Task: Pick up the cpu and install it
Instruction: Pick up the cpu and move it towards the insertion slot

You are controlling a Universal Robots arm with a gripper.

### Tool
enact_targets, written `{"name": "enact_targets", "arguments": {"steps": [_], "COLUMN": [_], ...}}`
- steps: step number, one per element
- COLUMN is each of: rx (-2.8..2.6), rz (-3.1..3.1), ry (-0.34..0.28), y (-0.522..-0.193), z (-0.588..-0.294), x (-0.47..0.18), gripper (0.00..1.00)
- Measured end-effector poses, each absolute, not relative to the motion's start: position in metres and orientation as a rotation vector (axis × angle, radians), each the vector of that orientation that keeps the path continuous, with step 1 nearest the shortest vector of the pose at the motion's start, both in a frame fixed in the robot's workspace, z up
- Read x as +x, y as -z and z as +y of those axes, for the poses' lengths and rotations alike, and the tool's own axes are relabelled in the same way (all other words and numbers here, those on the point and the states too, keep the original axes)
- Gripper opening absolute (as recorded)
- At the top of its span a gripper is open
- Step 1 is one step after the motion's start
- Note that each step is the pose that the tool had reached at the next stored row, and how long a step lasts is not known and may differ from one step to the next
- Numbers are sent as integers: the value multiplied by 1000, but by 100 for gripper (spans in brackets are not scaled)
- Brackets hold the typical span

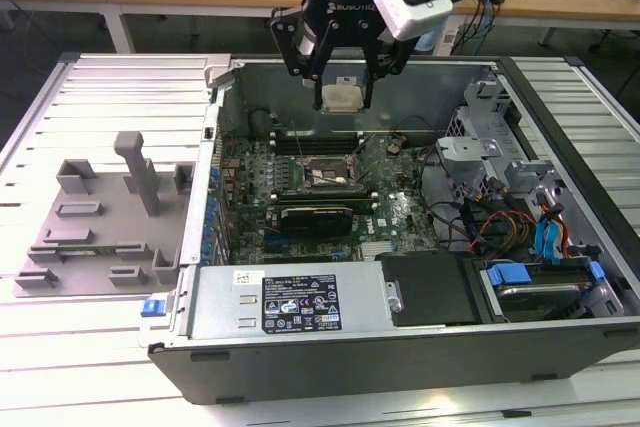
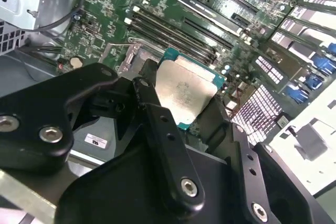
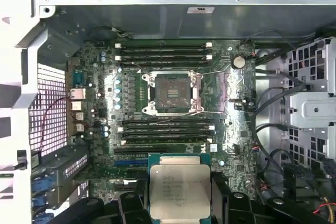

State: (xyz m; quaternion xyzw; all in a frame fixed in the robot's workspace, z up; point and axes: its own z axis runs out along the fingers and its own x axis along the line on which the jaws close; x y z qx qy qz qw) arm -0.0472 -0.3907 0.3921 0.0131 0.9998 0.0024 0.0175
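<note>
1. Gripper [image 1: 344, 99]: jaws clenched on the cpu [image 1: 342, 95], with black fingers [image 2: 157, 124] pressing two opposite edges.
2. Cpu: I log it held flat in the air, metal lid up. Both wrist views show its teal-edged board around the lid [image 2: 184, 95] [image 3: 175, 190]. It hangs clear of the motherboard [image 3: 231, 129], inside the open top of the computer case [image 1: 400, 357].
3. Socket [image 3: 172, 94]: its contact field is exposed. It lies apart from the chip, with a bank of memory slots [image 3: 168, 128] between them.
4. Power supply [image 1: 290, 302]: grey box with a label, at the near wall of the case.
5. Grey fixture [image 1: 110, 217]: on the slatted table [image 1: 60, 367], at the exterior view's left, beside the case.
</note>
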Motion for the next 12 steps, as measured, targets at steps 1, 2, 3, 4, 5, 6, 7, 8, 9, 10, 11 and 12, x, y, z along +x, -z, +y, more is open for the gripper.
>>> {"name": "enact_targets", "arguments": {"steps": [1, 2, 3, 4, 5, 6, 7, 8, 9, 10, 11, 12], "rx": [41, 41, 40, 41, 41, 41, 40, 41, 41, 41, 40, 40], "rz": [3106, 3106, 3106, 3106, 3106, 3106, 3106, 3106, 3106, 3106, 3106, 3106], "ry": [-8, -8, -7, -8, -8, -8, -8, -7, -7, -8, -8, -7], "y": [-392, -392, -392, -392, -392, -392, -392, -392, -392, -392, -392, -392], "z": [-391, -391, -391, -391, -391, -391, -391, -391, -391, -391, -391, -391], "x": [-45, -43, -42, -37, -34, -29, -25, -22, -20, -18, -17, -14], "gripper": [55, 55, 55, 55, 55, 55, 55, 55, 55, 55, 55, 55]}}
